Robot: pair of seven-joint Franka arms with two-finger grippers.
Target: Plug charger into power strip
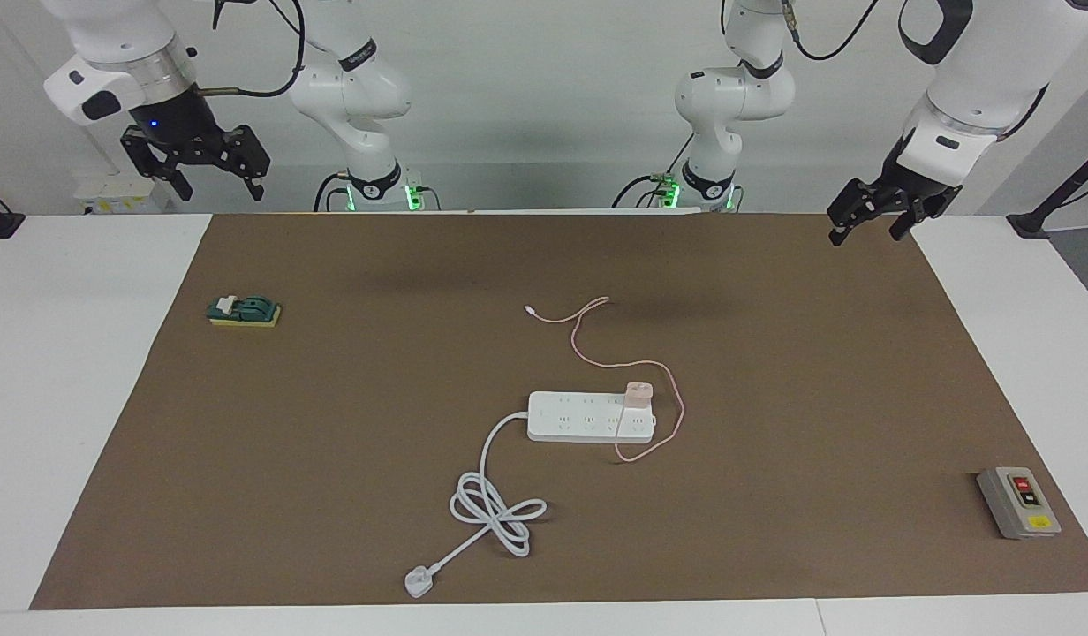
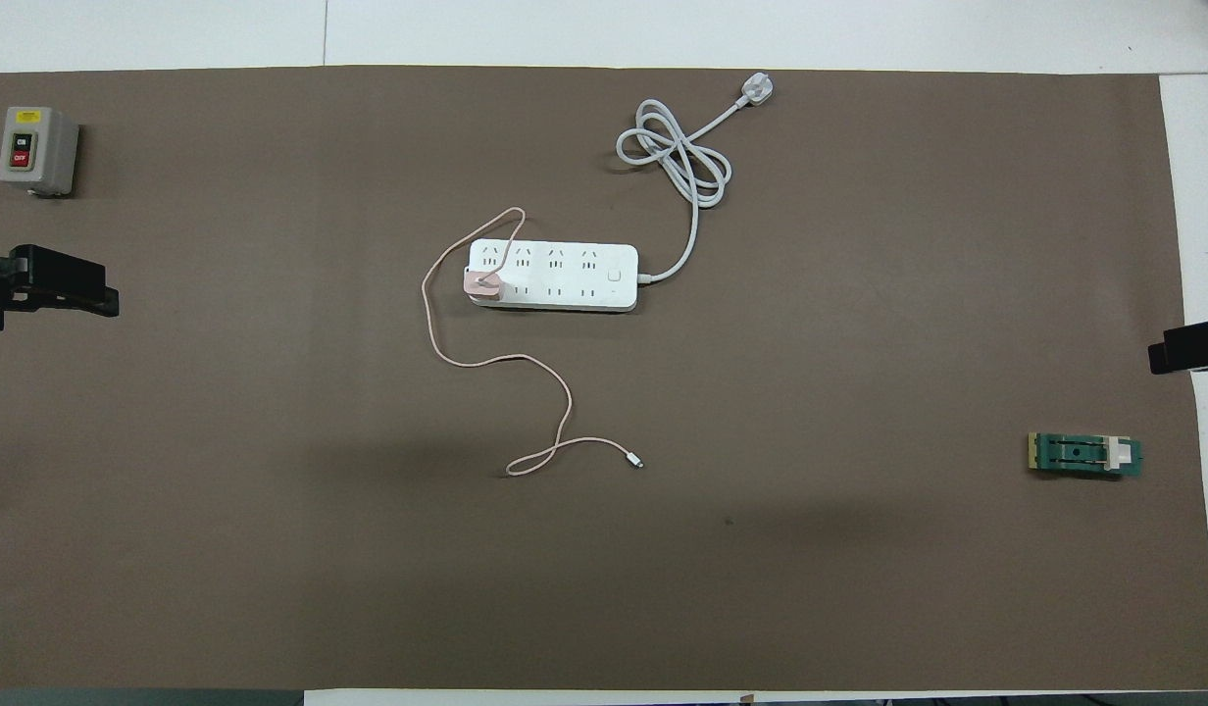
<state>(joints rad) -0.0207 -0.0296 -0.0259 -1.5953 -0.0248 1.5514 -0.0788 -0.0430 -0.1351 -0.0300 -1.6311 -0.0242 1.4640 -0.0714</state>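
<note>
Your charger (image 1: pixel 638 394) sits on the power strip (image 1: pixel 579 417) at mid-worktop, light and rigid with a floppy cable, so pinch its flat sides; left gripper (image 1: pixel 869 218) and right gripper (image 1: pixel 210 171) hang open, empty.

White rectangular table (image 1: pixel 85 371) mostly covered by a matte brown rectangular mat (image 1: pixel 774 353); plain pale grey wall (image 1: pixel 544 106) rises along the worktop's robot-side edge.

I see the white power strip (image 1: pixel 591 417) lying flat mid-mat, its thick white cord (image 1: pixel 494 495) coiled farther from the robots. The pale-pink charger (image 1: pixel 638 395) sits on the strip's end toward the left arm's end, its thin pink cable (image 1: pixel 628 363) trailing toward the robots.
</note>
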